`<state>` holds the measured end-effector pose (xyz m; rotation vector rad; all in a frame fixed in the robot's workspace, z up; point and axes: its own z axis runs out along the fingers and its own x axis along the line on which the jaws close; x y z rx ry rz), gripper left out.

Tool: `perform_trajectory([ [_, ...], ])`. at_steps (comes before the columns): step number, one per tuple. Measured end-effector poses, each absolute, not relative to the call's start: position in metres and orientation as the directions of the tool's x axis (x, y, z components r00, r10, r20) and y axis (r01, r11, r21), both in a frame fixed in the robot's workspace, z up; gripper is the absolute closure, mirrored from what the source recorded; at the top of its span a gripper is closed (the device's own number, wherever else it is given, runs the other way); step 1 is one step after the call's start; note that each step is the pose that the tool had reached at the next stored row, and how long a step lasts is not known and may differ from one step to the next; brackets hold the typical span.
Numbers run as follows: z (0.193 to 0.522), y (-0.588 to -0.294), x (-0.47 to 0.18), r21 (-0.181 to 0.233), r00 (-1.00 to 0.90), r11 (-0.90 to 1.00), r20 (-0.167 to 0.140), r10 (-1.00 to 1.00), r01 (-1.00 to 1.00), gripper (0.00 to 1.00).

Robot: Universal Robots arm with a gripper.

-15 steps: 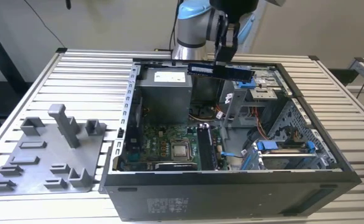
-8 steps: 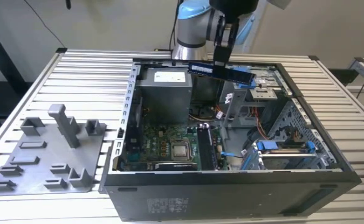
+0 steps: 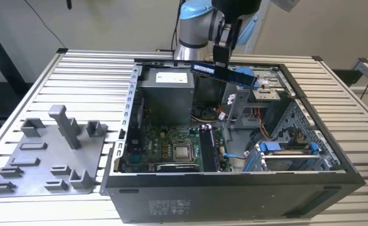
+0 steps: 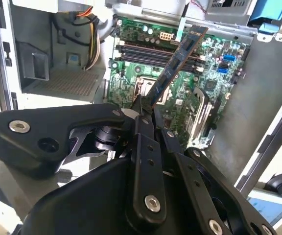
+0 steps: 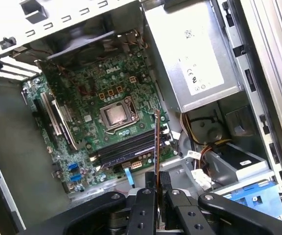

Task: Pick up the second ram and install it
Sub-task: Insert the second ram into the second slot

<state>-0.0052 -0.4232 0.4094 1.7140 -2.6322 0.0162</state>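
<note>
Slatted metal bench (image 3: 95, 61) carries an open computer case (image 3: 234, 181) laid on its side, so the motherboard (image 5: 77, 105) faces up toward the arm.

**Gripper state.** The gripper (image 3: 220, 63) is closed on the second ram (image 3: 224, 74). Its fingers pinch the two flat faces near the middle of the stick's length. The stick hangs below the fingertips, lifted clear above the case and touching nothing else.

**Reason for the hold.** Gripping the faces leaves the lower edge of the stick free. In the first wrist view the second ram (image 5: 156, 142) appears edge-on as a thin line running out from the gripper (image 5: 156, 183). The long black memory slots (image 5: 126, 147) lie well below and cross that line, so the stick is judged not lined up with a slot.

**Other items.** The processor socket (image 5: 117, 113) lies below the gripper, beyond the slots. A grey tray (image 3: 45, 160) rests on the bench outside the case, well apart from the gripper.

**Hidden or unclear.**
- The fingers cover the gripped portion of the stick.
- In the second wrist view the stick (image 4: 177, 63) crosses in front of part of the slots (image 4: 146, 49).
- Whether any slot is occupied cannot be told.
- The slot end clips are too small to judge.
- The arm is cut off in the exterior view.
</note>
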Motion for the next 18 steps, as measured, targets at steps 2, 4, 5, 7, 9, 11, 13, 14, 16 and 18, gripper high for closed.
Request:
perform_trajectory([
  [2,0.4091,-0.4232,-0.0052,-0.008,-0.431,0.431,0.006,-0.902,-0.902,0.86],
  [4,0.4089,-0.4232,-0.0052,-0.008,-0.457,0.457,0.006,-0.889,-0.889,0.86],
  [5,0.4088,-0.4232,-0.0052,-0.008,-0.47,0.47,0.006,-0.883,-0.883,0.86],
  [7,0.4085,-0.4232,-0.0052,-0.008,-0.496,0.496,0.006,-0.868,-0.868,0.86],
  [9,0.4082,-0.4232,-0.0052,-0.008,-0.521,0.521,0.006,-0.853,-0.854,0.86],
  [11,0.4079,-0.4232,-0.0052,-0.008,-0.545,0.545,0.006,-0.838,-0.838,0.86],
  [13,0.4076,-0.4232,-0.0052,-0.008,-0.569,0.569,0.006,-0.822,-0.822,0.86],
  [14,0.4075,-0.4232,-0.0052,-0.008,-0.581,0.581,0.006,-0.814,-0.814,0.86],
  [16,0.4072,-0.4232,-0.0052,-0.008,-0.603,0.603,0.006,-0.798,-0.798,0.86],
  [18,0.4069,-0.4232,-0.0052,-0.008,-0.626,0.626,0.006,-0.78,-0.78,0.86],
])
